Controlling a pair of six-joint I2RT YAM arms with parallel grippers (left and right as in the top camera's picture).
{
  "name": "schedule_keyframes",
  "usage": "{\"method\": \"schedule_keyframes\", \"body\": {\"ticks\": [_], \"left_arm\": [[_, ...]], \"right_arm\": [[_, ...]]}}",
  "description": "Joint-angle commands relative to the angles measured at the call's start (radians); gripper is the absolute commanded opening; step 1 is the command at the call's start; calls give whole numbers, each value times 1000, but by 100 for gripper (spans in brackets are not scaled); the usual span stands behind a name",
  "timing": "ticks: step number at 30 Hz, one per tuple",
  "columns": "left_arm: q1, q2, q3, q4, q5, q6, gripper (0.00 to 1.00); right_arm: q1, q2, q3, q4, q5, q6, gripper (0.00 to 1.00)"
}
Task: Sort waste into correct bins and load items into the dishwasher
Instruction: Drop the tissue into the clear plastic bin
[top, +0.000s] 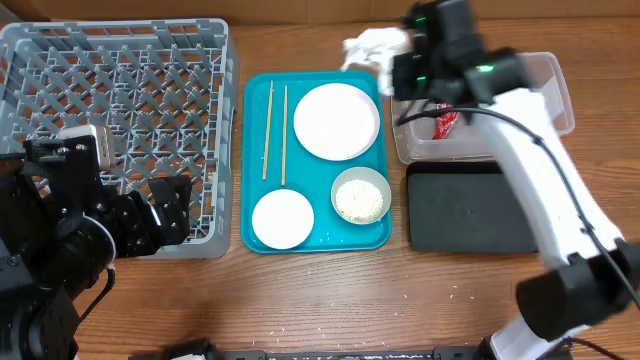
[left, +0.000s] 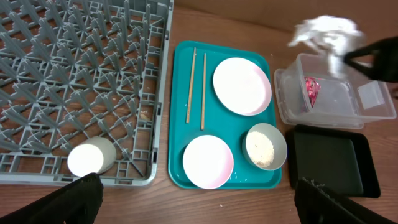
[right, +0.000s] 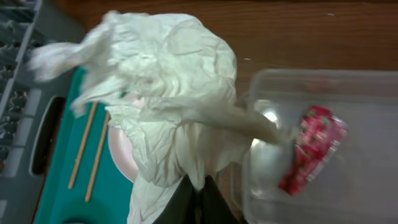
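Note:
My right gripper (right: 198, 199) is shut on the crumpled white tissue (right: 168, 93), held in the air at the left end of the clear tub (top: 548, 75); the tissue also shows in the overhead view (top: 368, 45). The red wrapper (right: 313, 146) lies in the clear tub. The black tray (top: 470, 208) sits in front of the tub. The pink plate (top: 336, 120), two chopsticks (top: 275, 130), pink bowl (top: 283, 218) and grey-green bowl with rice (top: 361, 196) rest on the teal tray (top: 256, 100). The white cup (left: 90, 157) lies in the grey rack (top: 120, 120). My left gripper (left: 199, 205) is open by the rack's front.
The white right arm (top: 540, 170) reaches over the clear tub and black tray.

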Motion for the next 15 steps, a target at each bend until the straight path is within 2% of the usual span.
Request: {"method": "schedule_keyframes", "body": {"ticks": [1, 8, 9, 10, 11, 15], "left_arm": [[-4, -1, 3, 2, 14, 23, 100], [-4, -1, 3, 2, 14, 23, 100], [-4, -1, 3, 2, 14, 23, 100], [-4, -1, 3, 2, 14, 23, 100], [-4, -1, 3, 2, 15, 23, 100], [-4, -1, 3, 2, 14, 23, 100]], "right_arm": [[-70, 50, -36, -31, 25, 15, 4], [-180, 106, -150, -11, 26, 71, 4], [-188, 111, -150, -2, 26, 60, 14], [-196, 114, -150, 13, 25, 55, 34], [-200, 112, -145, 21, 24, 55, 47], [-193, 76, -79, -47, -64, 31, 51]]}}
